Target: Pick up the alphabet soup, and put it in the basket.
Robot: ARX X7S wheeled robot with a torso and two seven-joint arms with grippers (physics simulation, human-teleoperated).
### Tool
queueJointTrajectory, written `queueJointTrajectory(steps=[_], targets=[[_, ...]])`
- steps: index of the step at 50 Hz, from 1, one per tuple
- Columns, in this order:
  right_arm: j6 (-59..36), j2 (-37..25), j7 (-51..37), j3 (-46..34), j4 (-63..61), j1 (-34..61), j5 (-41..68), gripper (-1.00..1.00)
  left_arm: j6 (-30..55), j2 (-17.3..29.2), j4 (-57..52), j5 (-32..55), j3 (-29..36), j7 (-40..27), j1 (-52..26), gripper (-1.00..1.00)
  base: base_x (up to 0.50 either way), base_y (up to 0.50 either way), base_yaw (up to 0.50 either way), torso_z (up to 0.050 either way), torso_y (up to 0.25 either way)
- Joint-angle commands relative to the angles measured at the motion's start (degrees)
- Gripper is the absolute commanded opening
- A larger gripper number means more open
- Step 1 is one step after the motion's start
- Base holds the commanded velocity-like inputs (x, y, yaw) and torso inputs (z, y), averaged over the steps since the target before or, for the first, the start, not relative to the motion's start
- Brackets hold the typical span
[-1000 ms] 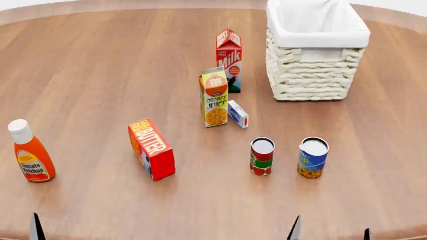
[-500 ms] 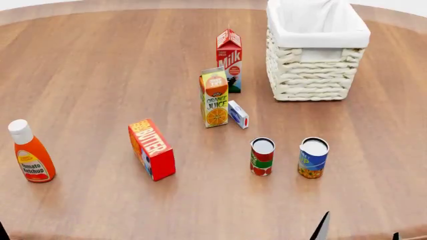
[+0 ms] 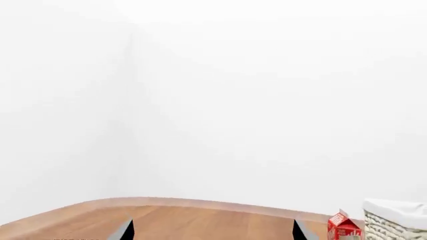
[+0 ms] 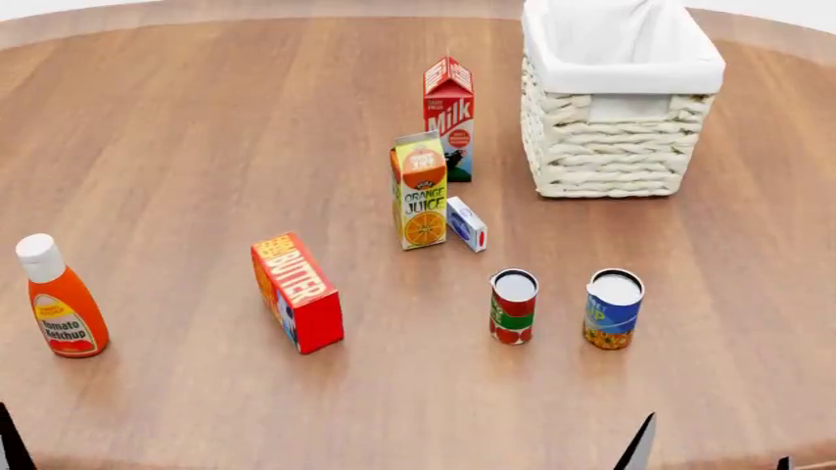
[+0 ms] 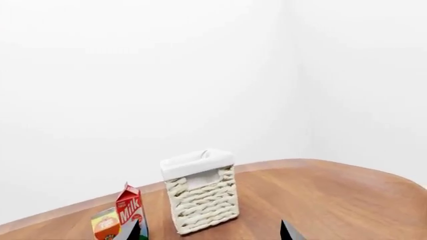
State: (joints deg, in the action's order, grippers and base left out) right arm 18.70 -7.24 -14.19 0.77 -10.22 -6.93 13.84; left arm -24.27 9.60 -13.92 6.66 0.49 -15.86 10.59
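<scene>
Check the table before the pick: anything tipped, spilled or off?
Nothing stands out. The alphabet soup and the red-and-green can stand upright side by side, apart; cartons and ketchup bottle upright; basket square on the table. No spills.

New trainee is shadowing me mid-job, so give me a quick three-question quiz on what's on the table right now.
1. True or false: the alphabet soup already sits inside the basket.
2. Which can stands closer to the butter box: A) the alphabet soup, B) the red-and-green can?
3. Fill in: the small blue-and-white box lies right beside the ______ carton.

Key:
1. False; it stands on the table, nearer the robot than the basket.
2. B.
3. Orange juice.
</scene>
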Motion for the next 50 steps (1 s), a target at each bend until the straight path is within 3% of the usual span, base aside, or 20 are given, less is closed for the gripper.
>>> queueJointTrajectory(steps=[1, 33, 50], targets=[[0.19, -0.60, -0.65, -0.59, 0.59, 0.31, 0.20, 1.00, 4.34, 1.76, -1.02, -1.50, 1.88, 0.54, 0.01, 1.00, 0.00, 0.00, 0.00, 0.000, 0.000], [-1.78, -2.02, -2.62, -2.54, 0.37, 0.62, 0.08, 1.00, 2.03, 2.51, -1.19, -3.63, 2.53, -1.27, 0.72, 1.00, 0.00, -0.01, 0.00, 0.000, 0.000], [-1.55, -2.67, -3.31, -3.00, 0.06, 0.33, 0.53, 1.00, 1.88, 2.91, -1.51, -4.23, 3.27, -1.89, 1.12, 1.00, 0.00, -0.22, 0.00, 0.000, 0.000]])
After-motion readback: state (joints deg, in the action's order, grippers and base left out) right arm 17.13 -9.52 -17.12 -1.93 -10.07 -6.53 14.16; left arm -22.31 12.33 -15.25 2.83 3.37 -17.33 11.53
